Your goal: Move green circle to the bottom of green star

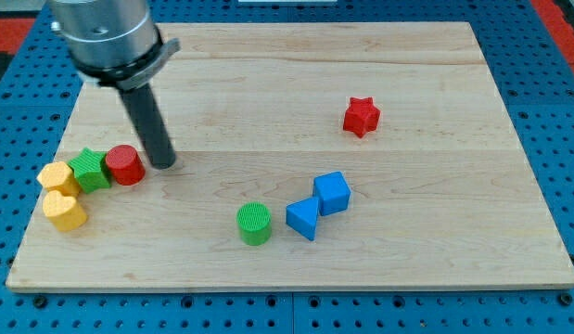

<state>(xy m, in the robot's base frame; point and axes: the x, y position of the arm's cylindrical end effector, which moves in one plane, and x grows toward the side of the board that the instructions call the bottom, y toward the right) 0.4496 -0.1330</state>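
1. No fingers here, just my tip [163, 163] at frame left, right beside the red circle [125, 164].
2. Green circle [254, 224] sits bottom centre, well apart from green star [89, 170] at far left.
3. Risk: the yellow blocks [61, 193] crowd the spot below the star, so pushing in could scatter them.

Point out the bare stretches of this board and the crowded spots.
Bare: the view's top strip right of my tip and above the red star; the right side past the blue cube; the bottom edge below the green circle. Crowded: the view's left, where green star, red cylinder and two yellow blocks cluster beside my tip.
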